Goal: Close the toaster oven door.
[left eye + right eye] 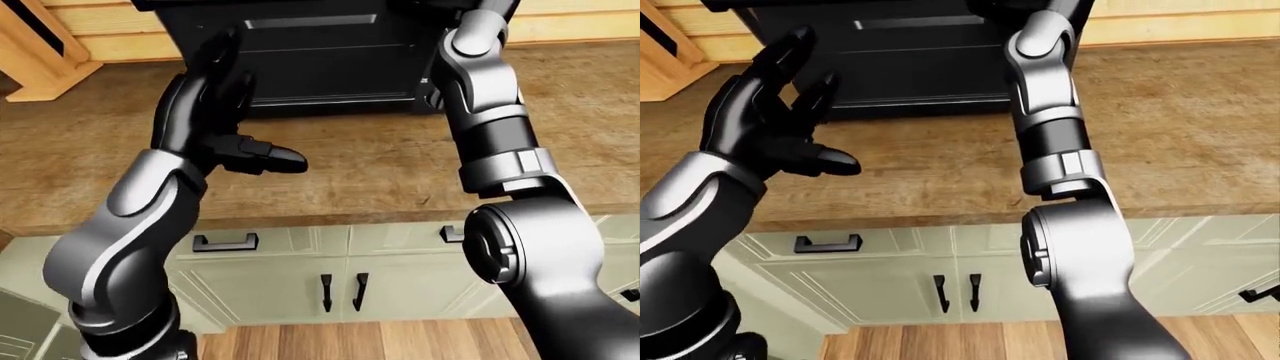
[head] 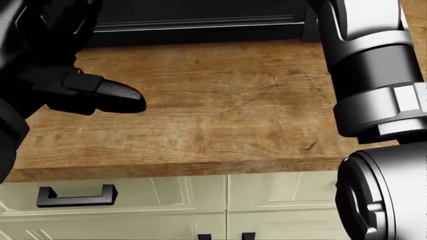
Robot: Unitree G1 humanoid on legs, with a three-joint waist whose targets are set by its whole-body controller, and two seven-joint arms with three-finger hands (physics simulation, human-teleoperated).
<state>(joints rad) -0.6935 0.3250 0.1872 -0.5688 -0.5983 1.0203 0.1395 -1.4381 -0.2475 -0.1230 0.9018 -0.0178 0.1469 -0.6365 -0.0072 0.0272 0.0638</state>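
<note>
The black toaster oven (image 1: 320, 67) stands on the wooden counter (image 1: 380, 165) at the top of the left-eye view. Its dark face carries a pale handle bar (image 1: 310, 21) near the top. I cannot tell whether the door lies fully against the body. My left hand (image 1: 255, 105) is raised before the oven's left part, open, fingers (image 1: 215, 64) pointing up and thumb (image 2: 120, 96) sticking out to the right, holding nothing. My right arm (image 1: 490, 127) reaches up along the oven's right side. Its hand is cut off by the top edge.
A light wooden block or rack (image 1: 35, 60) sits on the counter at the upper left. Below the counter's edge are pale green drawers and cabinet doors with black handles (image 1: 225, 241). A wooden floor (image 1: 350, 341) shows at the bottom.
</note>
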